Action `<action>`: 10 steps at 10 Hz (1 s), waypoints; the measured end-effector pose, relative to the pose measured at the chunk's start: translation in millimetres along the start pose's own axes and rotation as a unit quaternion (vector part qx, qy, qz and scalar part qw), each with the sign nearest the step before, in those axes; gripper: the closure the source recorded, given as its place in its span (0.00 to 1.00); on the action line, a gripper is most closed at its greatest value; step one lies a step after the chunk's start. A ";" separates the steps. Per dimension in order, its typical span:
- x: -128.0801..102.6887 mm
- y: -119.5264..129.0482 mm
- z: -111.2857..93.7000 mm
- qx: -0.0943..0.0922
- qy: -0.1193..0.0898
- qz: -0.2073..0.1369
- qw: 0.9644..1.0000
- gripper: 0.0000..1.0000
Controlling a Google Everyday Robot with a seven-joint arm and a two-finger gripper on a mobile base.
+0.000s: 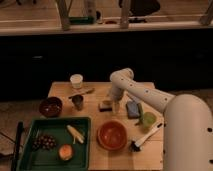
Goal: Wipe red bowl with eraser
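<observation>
The red bowl sits empty on the wooden table, near the front at the middle. The eraser, a small block with a pale top and a dark base, lies on the table behind the bowl. My gripper hangs down from the white arm and is right beside the eraser on its right side, low over the table. I cannot tell if it touches the eraser.
A blue-grey pad, a green cup and a black-and-white brush lie right of the bowl. A maroon bowl, metal cup and white cup stand left. A green tray with fruit is at front left.
</observation>
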 end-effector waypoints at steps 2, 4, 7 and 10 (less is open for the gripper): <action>-0.5 -0.4 5.1 -0.003 -0.002 0.000 1.000 0.50; 1.8 0.3 7.4 -0.010 -0.004 0.001 1.000 0.71; 6.4 -5.0 3.4 -0.008 -0.007 -0.001 1.000 0.98; 7.9 -13.4 -10.6 -0.010 -0.027 -0.017 0.999 1.00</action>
